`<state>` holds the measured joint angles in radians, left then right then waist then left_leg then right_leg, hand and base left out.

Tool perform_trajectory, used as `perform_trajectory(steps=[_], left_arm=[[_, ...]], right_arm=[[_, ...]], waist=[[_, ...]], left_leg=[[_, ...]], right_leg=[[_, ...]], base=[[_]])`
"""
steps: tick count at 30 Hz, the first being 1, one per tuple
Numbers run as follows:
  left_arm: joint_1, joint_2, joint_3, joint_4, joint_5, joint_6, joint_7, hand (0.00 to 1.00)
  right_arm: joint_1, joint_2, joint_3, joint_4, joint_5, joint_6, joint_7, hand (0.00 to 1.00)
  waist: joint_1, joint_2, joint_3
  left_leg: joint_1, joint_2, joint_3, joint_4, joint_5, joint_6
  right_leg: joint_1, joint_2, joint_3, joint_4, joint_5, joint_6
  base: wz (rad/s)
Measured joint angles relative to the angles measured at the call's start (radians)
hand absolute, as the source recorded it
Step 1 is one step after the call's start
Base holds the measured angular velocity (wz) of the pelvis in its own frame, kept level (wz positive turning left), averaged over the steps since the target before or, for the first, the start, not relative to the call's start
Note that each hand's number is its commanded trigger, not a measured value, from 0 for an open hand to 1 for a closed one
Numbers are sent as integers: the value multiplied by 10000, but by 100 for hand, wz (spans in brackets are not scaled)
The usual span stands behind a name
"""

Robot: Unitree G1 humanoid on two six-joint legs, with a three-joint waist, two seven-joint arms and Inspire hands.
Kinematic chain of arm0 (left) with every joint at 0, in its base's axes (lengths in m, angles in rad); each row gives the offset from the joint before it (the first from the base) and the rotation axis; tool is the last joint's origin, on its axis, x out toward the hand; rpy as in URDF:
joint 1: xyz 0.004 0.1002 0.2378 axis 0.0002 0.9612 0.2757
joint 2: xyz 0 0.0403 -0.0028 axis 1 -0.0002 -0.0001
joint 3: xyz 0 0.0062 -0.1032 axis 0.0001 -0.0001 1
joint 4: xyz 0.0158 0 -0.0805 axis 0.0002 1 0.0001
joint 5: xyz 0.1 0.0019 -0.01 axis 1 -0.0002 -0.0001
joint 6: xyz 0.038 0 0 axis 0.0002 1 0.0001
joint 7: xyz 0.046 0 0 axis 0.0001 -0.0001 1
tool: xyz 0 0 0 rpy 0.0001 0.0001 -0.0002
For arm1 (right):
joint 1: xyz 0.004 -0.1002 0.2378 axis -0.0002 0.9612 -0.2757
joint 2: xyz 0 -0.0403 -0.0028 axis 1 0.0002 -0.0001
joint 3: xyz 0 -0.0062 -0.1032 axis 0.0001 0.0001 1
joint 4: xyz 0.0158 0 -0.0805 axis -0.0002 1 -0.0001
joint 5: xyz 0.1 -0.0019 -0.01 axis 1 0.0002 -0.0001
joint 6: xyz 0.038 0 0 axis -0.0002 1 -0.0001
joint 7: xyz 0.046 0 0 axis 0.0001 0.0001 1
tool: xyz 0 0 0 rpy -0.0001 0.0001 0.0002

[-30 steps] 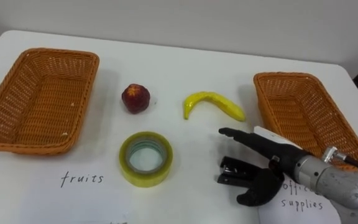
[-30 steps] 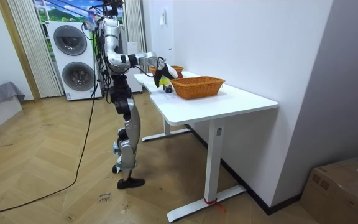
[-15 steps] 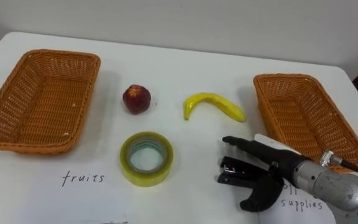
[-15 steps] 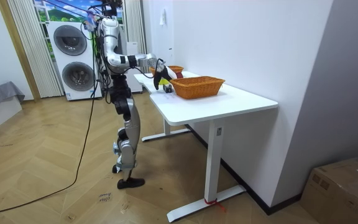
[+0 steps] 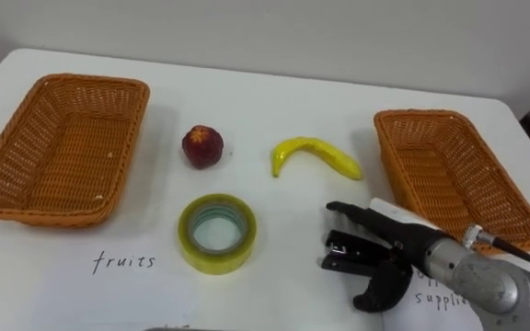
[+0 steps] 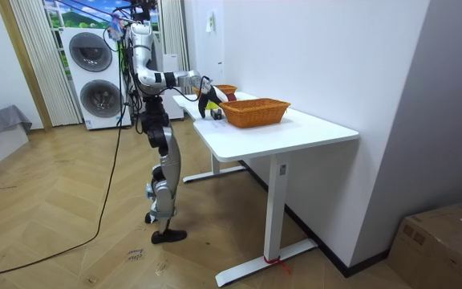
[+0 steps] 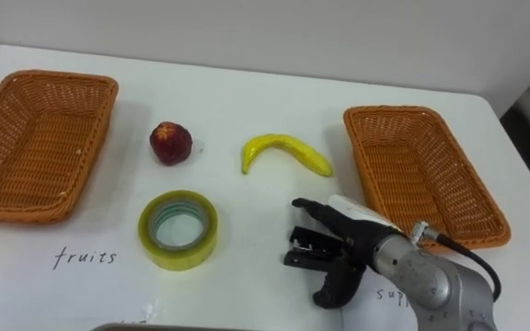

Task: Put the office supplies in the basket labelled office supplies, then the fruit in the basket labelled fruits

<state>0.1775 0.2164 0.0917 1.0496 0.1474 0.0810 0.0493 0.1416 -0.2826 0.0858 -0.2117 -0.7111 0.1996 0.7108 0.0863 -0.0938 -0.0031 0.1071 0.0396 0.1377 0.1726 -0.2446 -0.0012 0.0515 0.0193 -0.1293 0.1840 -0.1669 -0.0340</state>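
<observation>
A black stapler [image 5: 346,254] lies on the white table [image 5: 274,101] near the front right. My right hand [image 5: 405,245] hovers over it, open, with the fingers stretched along its far side and the thumb hooked round its near side; I cannot tell if they touch it. A roll of yellow tape [image 5: 216,233] lies flat at front centre. Behind it sit a red apple [image 5: 201,145] and a yellow banana [image 5: 316,153]. One empty wicker basket [image 5: 46,218] stands at the left, above a handwritten "fruits" label [image 5: 122,263]. The other empty wicker basket [image 5: 386,158] stands at the right.
A paper label for office supplies [image 5: 442,300] lies under my right wrist at the table's front edge. In the room view I stand at the table [image 6: 295,132], right arm reaching over it, with washing machines [image 6: 95,76] behind me.
My right hand has sunk slightly towards the stapler and drawn a little nearer to me. The fruit, tape and baskets have not moved.
</observation>
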Motion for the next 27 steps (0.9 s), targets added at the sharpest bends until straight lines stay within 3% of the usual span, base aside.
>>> perform_trajectory(steps=[9, 10, 12, 27], left_arm=[[70, -107, 6, -100, -445, 61, 342, 0], [71, -106, 13, -100, -587, 60, 368, 0], [89, -113, 9, -101, -590, 62, 415, 0], [206, -110, -392, -69, -574, 651, 779, 0]], right_arm=[[-49, 73, 69, 162, -345, 222, -343, 2], [-60, 73, 66, 181, -372, 269, -393, 55], [-51, 73, 76, 167, -381, 412, -436, 100], [-220, 134, 569, 68, -1648, 953, -1017, 100]], waist=[[1, 58, -69], [15, 62, -73], [12, 63, -73], [25, 116, -97]], left_leg=[[74, 1, -14, 5, 5, 3], [76, 1, -24, 1, 6, 4], [81, 1, -26, -7, 7, 5], [56, -22, -175, -6, 5, 7]], right_leg=[[7, 5, -39, -7, 1, 1], [22, 7, -57, -4, 1, 1], [36, 11, -75, 2, 1, 1], [150, 0, -217, -123, 2, 4]], base=[[0], [0], [0], [2]])
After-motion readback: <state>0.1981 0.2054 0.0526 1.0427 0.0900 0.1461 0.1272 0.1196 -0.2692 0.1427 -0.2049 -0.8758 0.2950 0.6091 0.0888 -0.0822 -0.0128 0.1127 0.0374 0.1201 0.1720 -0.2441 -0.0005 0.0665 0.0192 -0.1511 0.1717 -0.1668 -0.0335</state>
